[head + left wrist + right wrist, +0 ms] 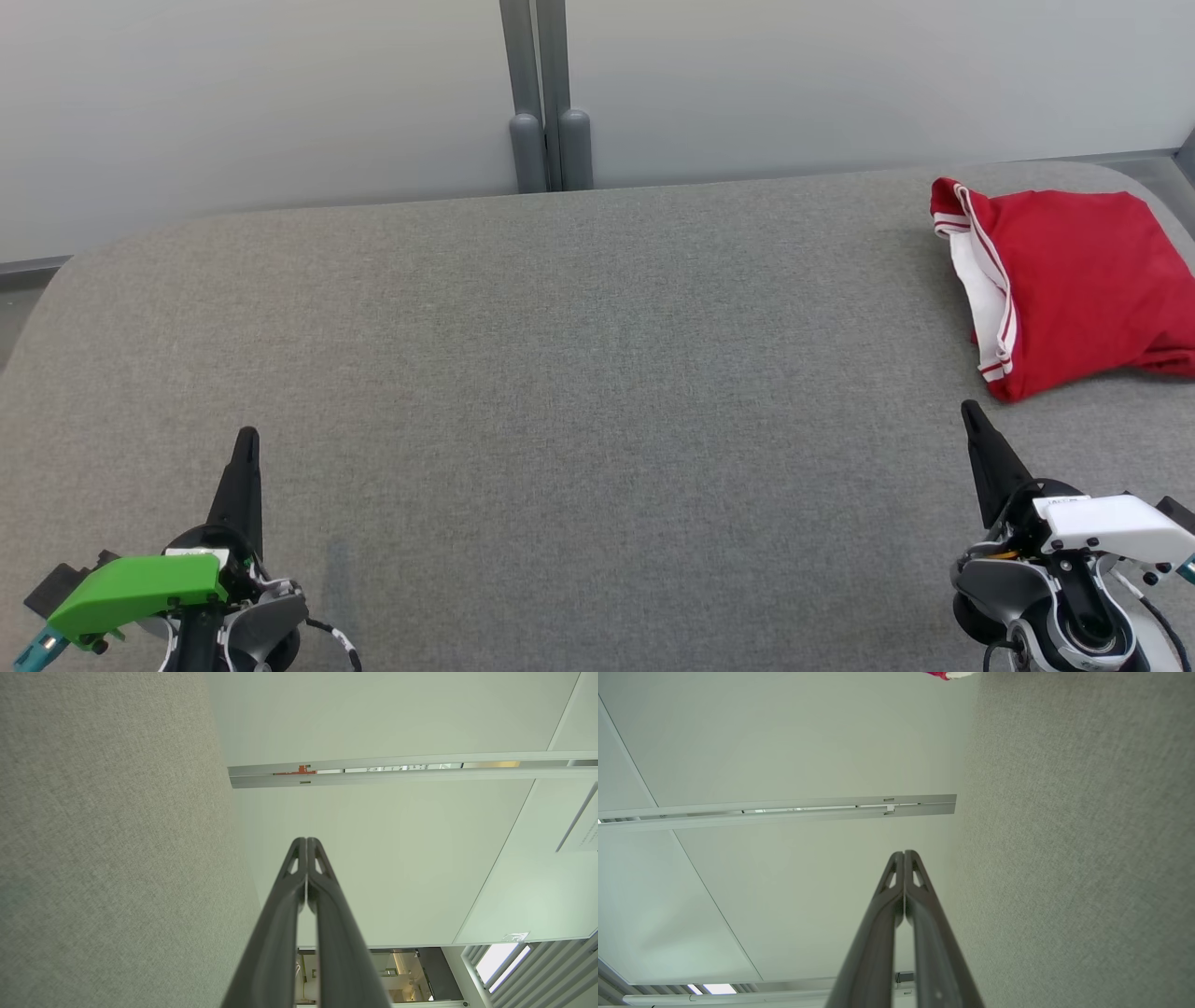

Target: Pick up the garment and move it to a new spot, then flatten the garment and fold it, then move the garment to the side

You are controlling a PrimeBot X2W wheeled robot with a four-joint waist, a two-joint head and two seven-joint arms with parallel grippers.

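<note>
At two o'clock on the grey table [597,373]: folded red garment [1083,280], white striped trim [988,289] facing nine o'clock, that edge running roughly twelve to six, three-o'clock side cut off. At seven and five: left gripper [247,441], right gripper [972,413], both pressed together, empty, pointing twelve.

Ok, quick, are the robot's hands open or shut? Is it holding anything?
The left gripper is shut, holding nothing.
The right gripper is shut, holding nothing.

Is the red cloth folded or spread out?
Folded. The cloth lies in a compact bundle, its white striped edges stacked in layers along one side.
</note>
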